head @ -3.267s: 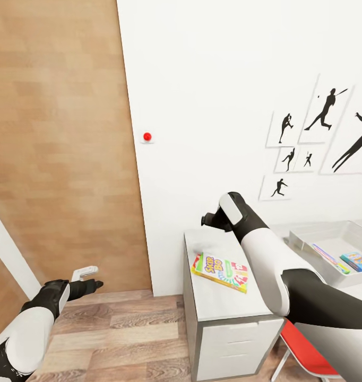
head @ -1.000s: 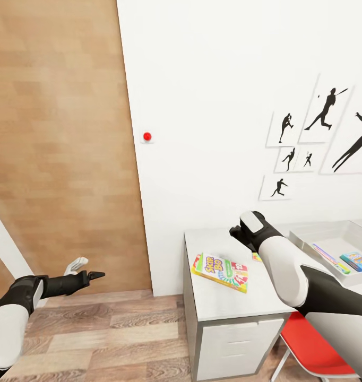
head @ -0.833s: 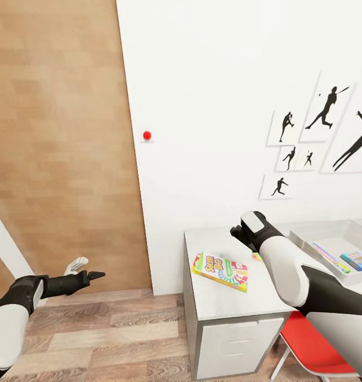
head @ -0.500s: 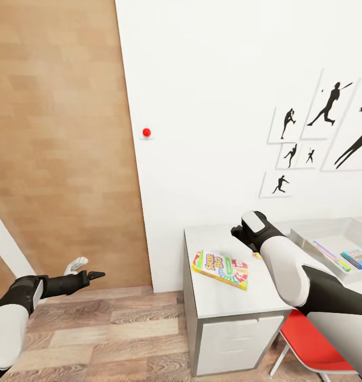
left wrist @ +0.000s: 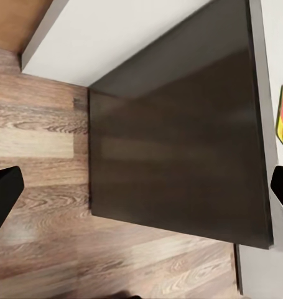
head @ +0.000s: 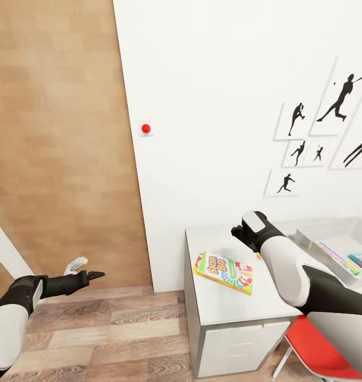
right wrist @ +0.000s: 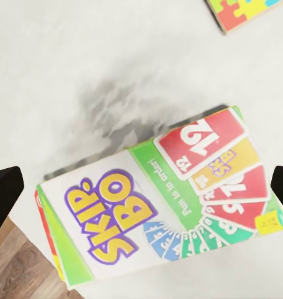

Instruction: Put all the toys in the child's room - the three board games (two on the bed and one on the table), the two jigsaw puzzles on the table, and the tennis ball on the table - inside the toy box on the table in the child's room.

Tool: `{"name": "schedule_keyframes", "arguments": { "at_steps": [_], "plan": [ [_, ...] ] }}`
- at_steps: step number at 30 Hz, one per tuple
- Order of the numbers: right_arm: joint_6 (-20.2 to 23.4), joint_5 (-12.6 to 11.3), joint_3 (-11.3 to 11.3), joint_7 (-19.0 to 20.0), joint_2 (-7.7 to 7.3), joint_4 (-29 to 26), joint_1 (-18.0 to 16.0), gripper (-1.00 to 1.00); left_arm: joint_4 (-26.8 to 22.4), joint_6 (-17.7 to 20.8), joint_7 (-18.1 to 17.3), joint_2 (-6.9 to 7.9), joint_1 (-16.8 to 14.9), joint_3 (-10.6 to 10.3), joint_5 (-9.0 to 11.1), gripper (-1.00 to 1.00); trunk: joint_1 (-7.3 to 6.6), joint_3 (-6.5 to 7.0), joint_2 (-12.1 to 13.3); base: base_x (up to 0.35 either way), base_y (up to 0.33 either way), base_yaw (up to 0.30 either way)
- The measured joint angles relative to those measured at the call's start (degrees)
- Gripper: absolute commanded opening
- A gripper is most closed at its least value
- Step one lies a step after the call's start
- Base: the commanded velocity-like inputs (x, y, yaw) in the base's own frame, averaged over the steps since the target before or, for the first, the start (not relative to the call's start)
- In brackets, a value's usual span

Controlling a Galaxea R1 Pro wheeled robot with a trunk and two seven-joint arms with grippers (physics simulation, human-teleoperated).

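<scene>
The white-green-red Skip-Bo board game (head: 224, 272) (right wrist: 160, 215) lies flat on the pale table (head: 229, 310), near its left end. My right gripper (right wrist: 141, 194) hangs open above it, its black fingertips (right wrist: 4, 198) at the picture's two sides. In the head view the right wrist (head: 253, 225) hovers just behind the box. A jigsaw puzzle (right wrist: 244, 9) (head: 258, 257) lies close beside the game. The grey toy box (head: 315, 233) stands at the table's right and holds two colourful flat boxes (head: 337, 258). My left gripper (head: 85, 269) is open over the floor, left of the table.
The table's dark side panel (left wrist: 178, 143) faces my left gripper above wood-plank floor (head: 106, 329). A red chair (head: 319, 345) sits under the table's front right. A white wall with baseball silhouettes (head: 295, 119) and a red knob (head: 146, 128) stands behind; a wooden panel (head: 59, 143) is on the left.
The whole view has shifted a little, so the camera moved. Over three seconds my right wrist came forward and right over the table and my left arm stretched out; lately both hold still.
</scene>
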Motion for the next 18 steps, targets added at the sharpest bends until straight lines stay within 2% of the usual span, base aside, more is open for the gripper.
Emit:
{"name": "schedule_keyframes", "arguments": {
  "at_steps": [18],
  "plan": [
    [0.00,-0.27,0.00,-0.08,-0.04,0.00,0.00,1.00,0.00,-0.03,0.03,0.04,0.00,-0.01,0.00,1.00,0.00,-1.68,0.00,0.054,0.001,0.000]
  ]
}}
